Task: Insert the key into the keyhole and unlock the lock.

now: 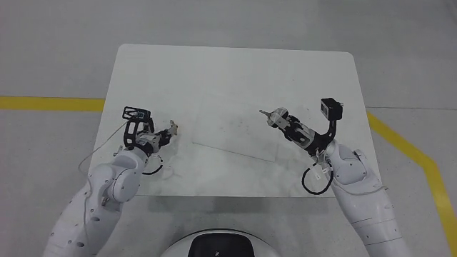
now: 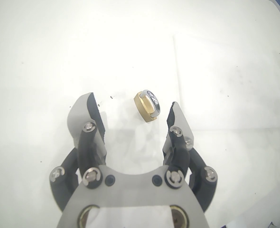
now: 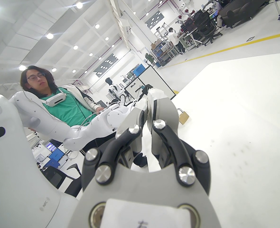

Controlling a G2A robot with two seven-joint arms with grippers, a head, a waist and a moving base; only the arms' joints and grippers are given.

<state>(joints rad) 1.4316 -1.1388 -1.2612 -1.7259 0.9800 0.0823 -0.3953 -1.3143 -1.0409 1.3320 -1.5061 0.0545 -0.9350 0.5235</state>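
1. On the left part of the table (image 1: pixel 235 71), the left gripper (image 2: pixel 132 100) hangs low over the surface. Its jaws are spread wide and they hold nothing.
2. Just ahead of its fingertips rests the lock (image 2: pixel 146 107), a small brass one with a steel shackle. It sits on the table, in line with the gap between the two fingers. It is nearer to one finger than to the other and touches neither.
3. Toward the middle, the white surface carries a few small dark specks.
4. On the right part, the right gripper (image 3: pixel 149 102) is above the table, well apart from the lock, and points toward it. Its jaws are pressed narrow, and the thin key (image 1: pixel 263 112) sticks out from the tips.
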